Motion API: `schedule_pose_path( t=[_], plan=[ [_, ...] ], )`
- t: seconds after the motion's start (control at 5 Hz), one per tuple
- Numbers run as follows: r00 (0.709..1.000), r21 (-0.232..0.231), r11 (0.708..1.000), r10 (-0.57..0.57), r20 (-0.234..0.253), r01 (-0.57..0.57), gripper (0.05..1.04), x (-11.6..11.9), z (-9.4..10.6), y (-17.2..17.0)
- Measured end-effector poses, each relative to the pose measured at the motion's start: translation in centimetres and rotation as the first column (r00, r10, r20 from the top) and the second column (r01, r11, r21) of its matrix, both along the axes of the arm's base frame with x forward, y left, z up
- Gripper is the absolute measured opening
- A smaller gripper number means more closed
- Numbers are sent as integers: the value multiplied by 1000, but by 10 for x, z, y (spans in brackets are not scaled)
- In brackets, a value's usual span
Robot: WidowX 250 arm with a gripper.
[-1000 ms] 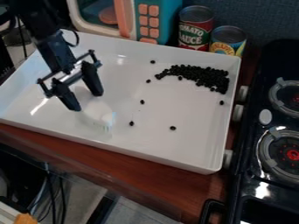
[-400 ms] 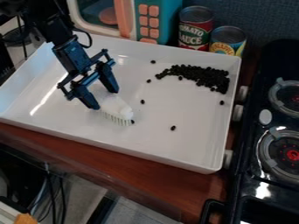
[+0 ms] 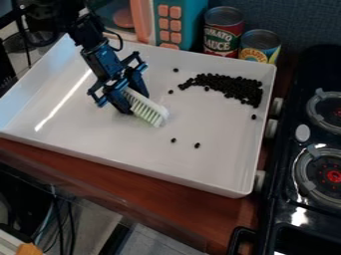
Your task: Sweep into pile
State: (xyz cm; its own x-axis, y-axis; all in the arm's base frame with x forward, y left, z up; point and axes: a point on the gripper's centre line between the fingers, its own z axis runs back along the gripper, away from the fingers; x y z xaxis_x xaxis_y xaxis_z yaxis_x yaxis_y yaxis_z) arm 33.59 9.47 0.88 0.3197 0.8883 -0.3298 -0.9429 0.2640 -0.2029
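Collection of strays is judged to be in hand. A scrub brush is pinched in the gripper near the middle of the white tray. The black bean pile is found by the tray's far right corner. Loose beans nearer the front edge should next be swept pileward.

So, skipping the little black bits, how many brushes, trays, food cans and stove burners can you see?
Brush: 1
Tray: 1
Cans: 2, a taller can and a shorter can
Burners: 2, a far burner and a near burner
Total: 6
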Motion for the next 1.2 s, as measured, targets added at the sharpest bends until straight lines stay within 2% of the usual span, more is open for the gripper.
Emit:
schedule_pose_path(
  t=[0.2, 0.4, 0.6, 1.0, 1.2],
  plan=[
    [999, 21, 999, -43, -23, 43, 503, 19, 2, -8],
    [998, 28, 998, -62, -26, 63, 503, 24, 5, -15],
    [990, -29, 990, -137, -15, 136, 503, 20, 8, -23],
    [970, -59, 969, -238, 37, 240, 503, 26, 19, -31],
    [957, -46, 961, -268, 107, 274, 503, 26, 41, -28]
  ],
)
